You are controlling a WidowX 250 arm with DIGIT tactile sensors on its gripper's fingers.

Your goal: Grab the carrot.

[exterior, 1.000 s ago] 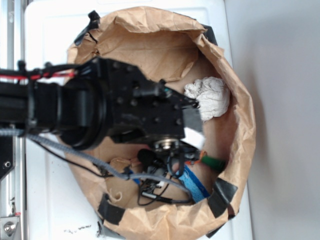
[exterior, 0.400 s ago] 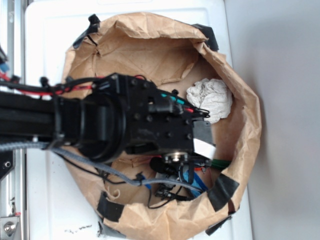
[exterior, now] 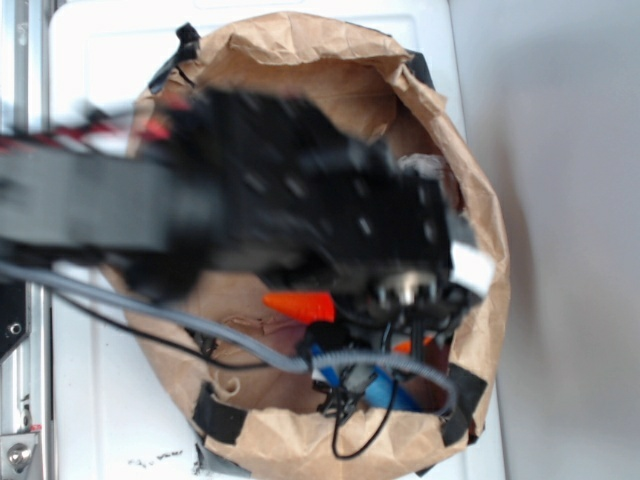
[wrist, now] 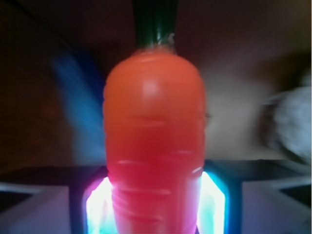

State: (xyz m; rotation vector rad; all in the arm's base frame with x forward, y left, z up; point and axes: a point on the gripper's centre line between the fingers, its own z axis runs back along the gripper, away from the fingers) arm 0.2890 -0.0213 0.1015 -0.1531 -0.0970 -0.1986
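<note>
The carrot fills the middle of the wrist view, glossy orange, with its dark green stem end pointing away from the camera. My gripper is shut on it, and the glowing pads press its narrower part on both sides. From outside, the carrot's pointed orange tip pokes out to the left beneath my blurred black arm. The fingers themselves are hidden under the arm in that view.
Everything sits inside a crumpled brown paper bag with black tape on its rim. A flat blue block lies near the bag's lower wall. A white paper wad is mostly hidden behind the arm. Cables loop below the wrist.
The arm has shifted right and is now motion-blurred. The carrot, earlier showing its green stem and a bit of orange at the lower right, now shows its orange tip under the arm.
</note>
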